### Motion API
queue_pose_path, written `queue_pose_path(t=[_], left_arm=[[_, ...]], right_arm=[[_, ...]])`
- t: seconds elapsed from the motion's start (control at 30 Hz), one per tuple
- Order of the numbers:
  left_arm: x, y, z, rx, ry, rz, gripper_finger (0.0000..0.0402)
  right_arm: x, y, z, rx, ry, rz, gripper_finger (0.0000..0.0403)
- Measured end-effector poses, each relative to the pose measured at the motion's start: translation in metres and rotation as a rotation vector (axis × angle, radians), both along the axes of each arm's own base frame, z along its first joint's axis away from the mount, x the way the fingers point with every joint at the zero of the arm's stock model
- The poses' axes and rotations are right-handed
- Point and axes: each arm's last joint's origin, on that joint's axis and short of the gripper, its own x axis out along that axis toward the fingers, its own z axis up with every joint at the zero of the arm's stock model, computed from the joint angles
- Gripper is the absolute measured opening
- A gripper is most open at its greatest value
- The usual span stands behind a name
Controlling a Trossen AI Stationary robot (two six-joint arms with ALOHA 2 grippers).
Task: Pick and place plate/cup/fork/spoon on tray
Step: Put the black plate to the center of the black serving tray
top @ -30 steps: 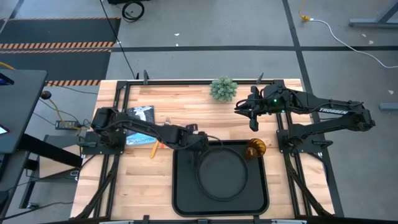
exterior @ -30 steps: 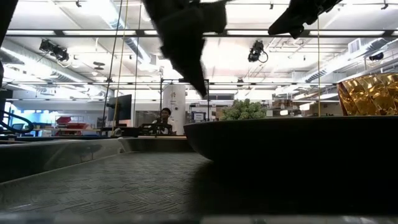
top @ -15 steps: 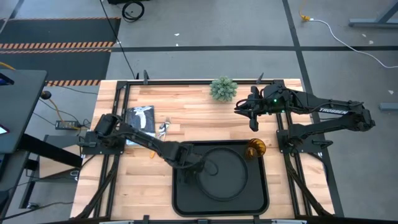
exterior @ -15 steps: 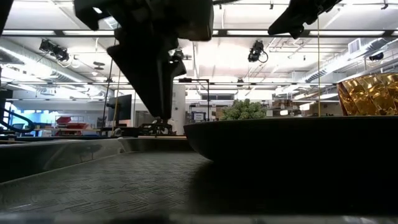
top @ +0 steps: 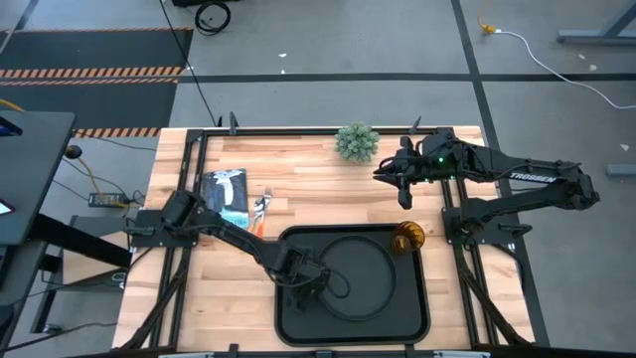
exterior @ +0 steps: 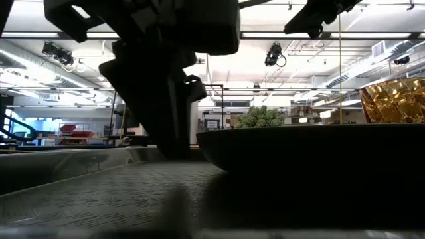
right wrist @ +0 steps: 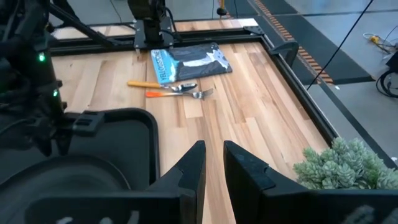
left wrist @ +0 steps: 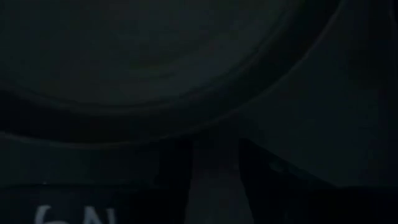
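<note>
The round black plate [top: 363,261] lies in the black tray [top: 290,320] at the table's near middle. The amber cup [top: 407,239] stands at the tray's far right corner. The spoon [right wrist: 160,84] and fork [right wrist: 181,94] lie side by side on the wood, left of the tray. My left gripper [top: 308,283] points down inside the tray at the plate's left rim [left wrist: 186,118]. Its fingers are a little apart with nothing between them. My right gripper [right wrist: 212,149] waits raised at the far right, narrowly open and empty. My left gripper comes down from above just left of the plate's rim [top: 316,278]. The dark wrist view does not show whether a finger touches the rim, so I cannot tell.
A green plant [top: 357,141] stands at the table's far edge. A blue and black packet [top: 227,189] lies at the far left, next to the fork and spoon. A black frame runs round the table. Bare wood lies left of the tray.
My left gripper has travelled from the tray's far edge toward the table's near edge and down, tipping more steeply, and now stands low beside the plate's left rim. Plate, cup, fork and spoon have stayed where they were.
</note>
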Motion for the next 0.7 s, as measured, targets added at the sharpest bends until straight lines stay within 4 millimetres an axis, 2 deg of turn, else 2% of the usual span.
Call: queue_pose_path(t=[0.7], left_arm=[[0.0072,0.0016,-0.0016,0.037,-0.074,-0.04,0.0137]], right_arm=[[0.0022,0.001,-0.0019,0.006,0.011,0.016,0.0064]])
